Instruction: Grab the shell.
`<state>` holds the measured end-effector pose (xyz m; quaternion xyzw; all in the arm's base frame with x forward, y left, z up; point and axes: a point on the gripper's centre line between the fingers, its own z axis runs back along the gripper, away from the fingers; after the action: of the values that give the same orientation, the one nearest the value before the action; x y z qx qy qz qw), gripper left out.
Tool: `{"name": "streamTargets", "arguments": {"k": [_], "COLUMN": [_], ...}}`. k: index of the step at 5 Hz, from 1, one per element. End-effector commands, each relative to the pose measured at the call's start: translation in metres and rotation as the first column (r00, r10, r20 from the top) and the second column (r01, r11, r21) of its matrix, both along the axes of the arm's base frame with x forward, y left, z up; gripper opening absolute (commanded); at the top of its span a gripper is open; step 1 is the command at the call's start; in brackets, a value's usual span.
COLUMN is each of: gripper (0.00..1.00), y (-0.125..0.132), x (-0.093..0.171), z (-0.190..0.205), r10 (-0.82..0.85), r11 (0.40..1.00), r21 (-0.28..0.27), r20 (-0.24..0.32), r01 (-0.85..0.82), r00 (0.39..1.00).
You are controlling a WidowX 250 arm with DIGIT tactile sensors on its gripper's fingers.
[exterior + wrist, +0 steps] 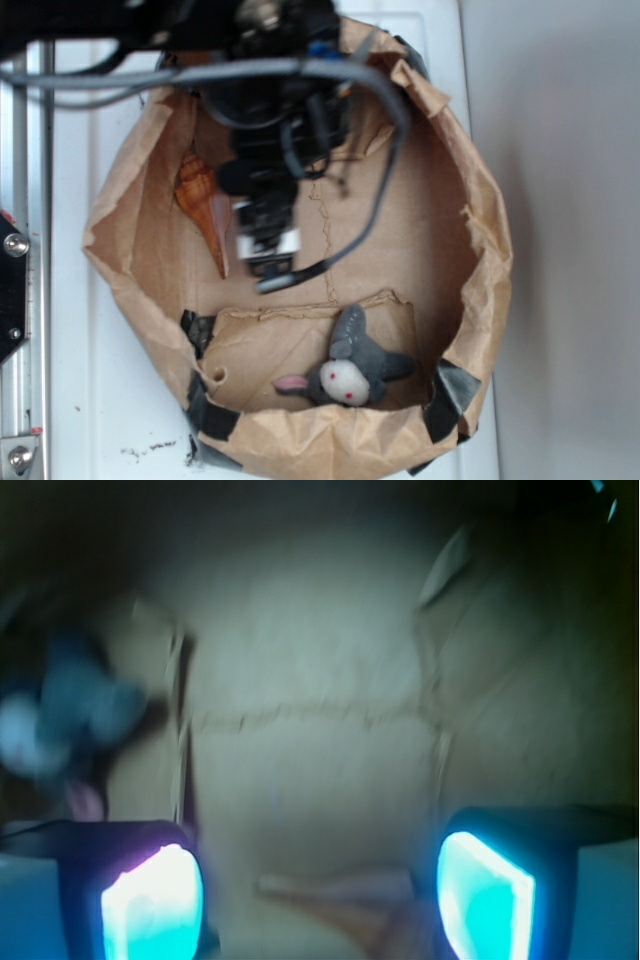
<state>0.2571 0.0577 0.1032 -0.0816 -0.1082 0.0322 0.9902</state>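
Note:
The shell (203,207) is an orange-tan spiral with a knobbly wide end and a long thin point. It lies on the floor of a brown paper bag (470,250), at the left. My gripper (268,252) hangs over the bag floor just to the right of the shell's thin point. In the blurred wrist view the shell (345,895) shows low between the two glowing pads (155,905), apart from both. The jaws stand wide apart, so the gripper is open and holds nothing.
A grey and white plush animal (350,370) lies at the bag's near side on a folded flap. The bag's crumpled walls rise all round. Black cables (385,190) trail from the arm. A metal rail (20,300) runs along the left.

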Motion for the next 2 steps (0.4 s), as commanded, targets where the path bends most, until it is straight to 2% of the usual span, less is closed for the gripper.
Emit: {"name": "streamTargets", "arguments": {"k": [1, 2], "gripper": [1.0, 1.0], "y": [0.0289, 0.0334], "x": [-0.0034, 0.0032], "z": [-0.0105, -0.0152], "r10": [-0.141, -0.151], "r11": [0.986, 0.988], "r21": [0.1, 0.055], "r20": [0.081, 0.065], "r01": [0.133, 0.148], "r00": [0.987, 0.986]}}
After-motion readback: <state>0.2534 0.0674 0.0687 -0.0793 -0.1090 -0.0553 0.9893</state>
